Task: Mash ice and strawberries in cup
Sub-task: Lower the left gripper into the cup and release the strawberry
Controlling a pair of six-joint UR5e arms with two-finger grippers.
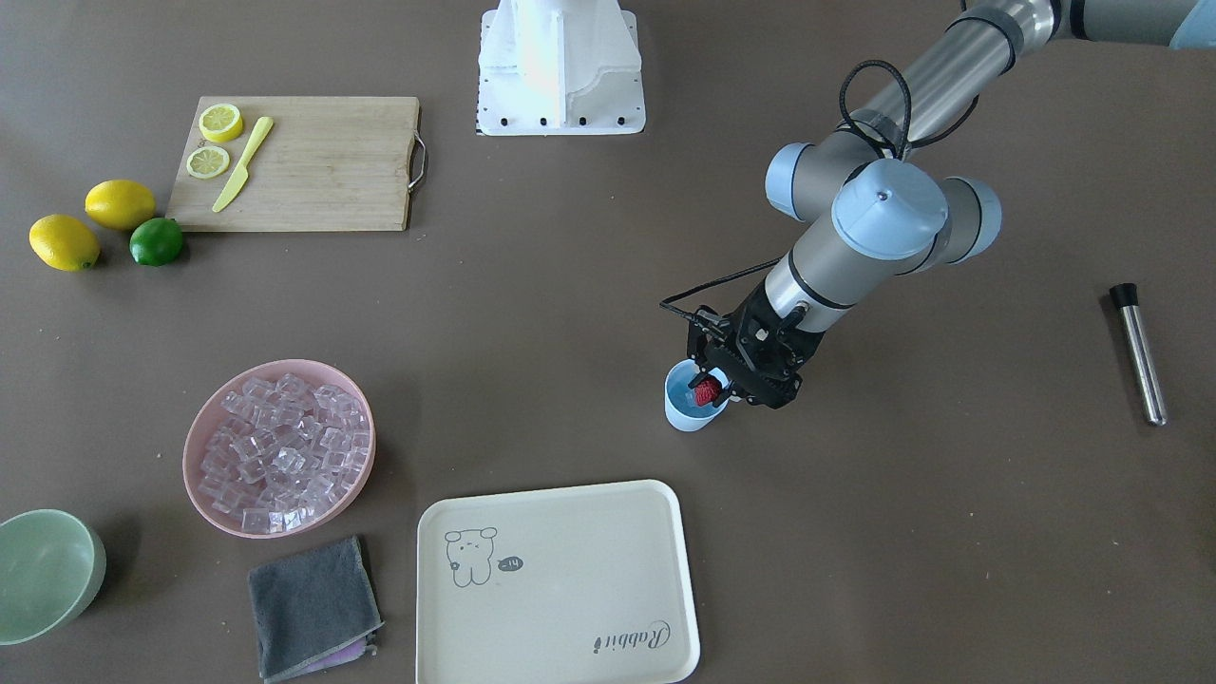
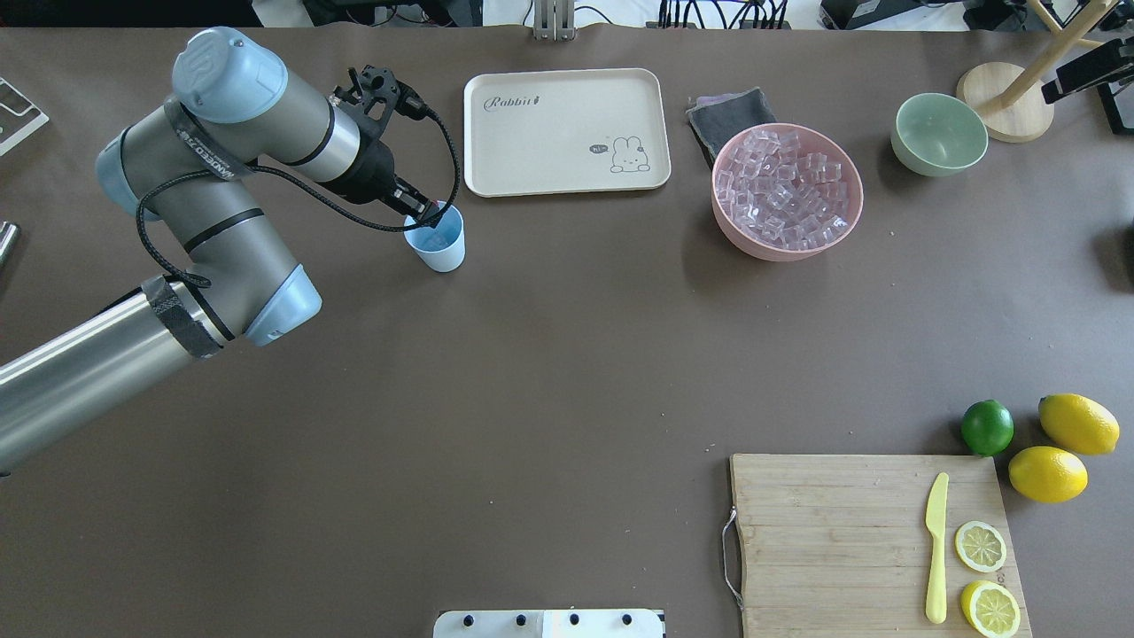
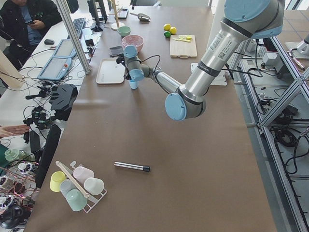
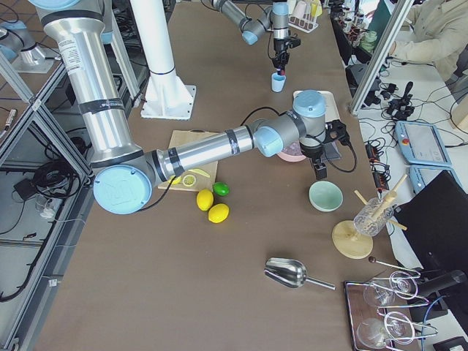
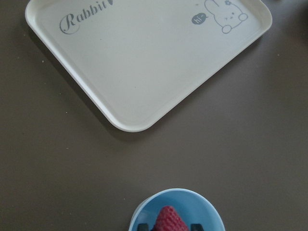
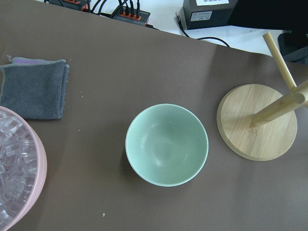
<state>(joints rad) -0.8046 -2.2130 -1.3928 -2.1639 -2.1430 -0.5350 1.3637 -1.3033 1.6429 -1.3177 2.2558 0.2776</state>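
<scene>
My left gripper (image 1: 708,389) is shut on the red strawberry (image 1: 705,390) and holds it at the mouth of the pale-blue cup (image 1: 686,414). In the left wrist view the strawberry (image 5: 169,220) sits between both fingertips (image 5: 142,225), just above the cup (image 5: 204,208). The cup (image 2: 440,250) stands upright near the cream tray. The ice (image 1: 280,451) is piled in a pink bowl (image 1: 188,454); the ice (image 2: 787,186) also shows in the overhead view. My right gripper (image 4: 319,170) hangs high near the green bowl, and I cannot tell if it is open or shut.
A cream tray (image 1: 570,589) lies beside the cup. A steel muddler (image 1: 1138,353) lies apart on the table. A green bowl (image 6: 166,144), a wooden stand (image 6: 255,122), a grey cloth (image 1: 309,608), a cutting board (image 1: 313,161) with lemon slices and a knife, lemons and a lime are around.
</scene>
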